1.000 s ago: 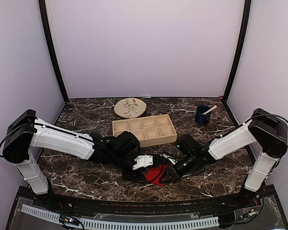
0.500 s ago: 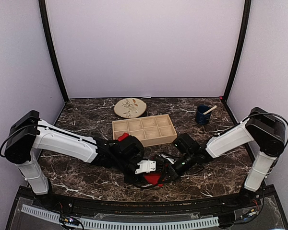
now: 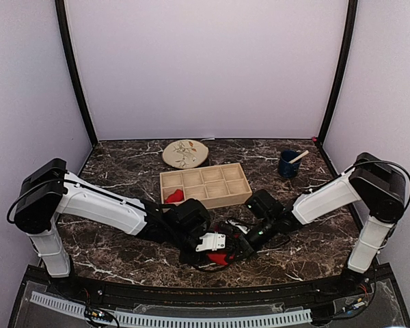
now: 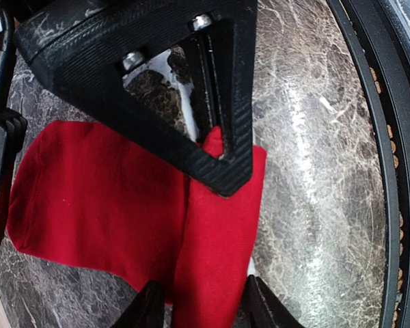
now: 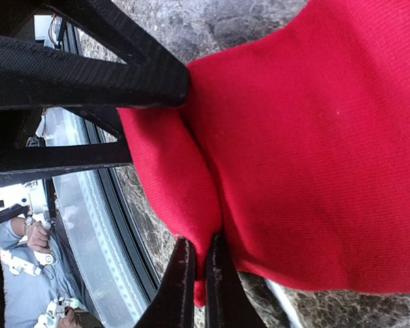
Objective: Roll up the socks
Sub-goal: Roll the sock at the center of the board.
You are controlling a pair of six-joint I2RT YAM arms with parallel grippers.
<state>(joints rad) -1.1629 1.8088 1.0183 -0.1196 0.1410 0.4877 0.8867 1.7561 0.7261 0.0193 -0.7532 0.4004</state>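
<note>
Two red socks: folded sock [image 4: 89, 198], bottom centre, pinched by right gripper [image 5: 199, 277]; bunched sock [image 3: 175, 196] in tray [image 3: 219, 179].

It was a robot lab booth: plain lilac panels [image 3: 205, 68] and black posts [image 3: 74, 68] enclosed the marble table [image 3: 123, 256].

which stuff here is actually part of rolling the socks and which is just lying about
Job in hand:
- red sock, pinched by the right gripper
- bunched red sock, sitting in the tray

Lying about:
- wooden compartment tray
- patterned plate
- blue cup with a wooden stick
</note>
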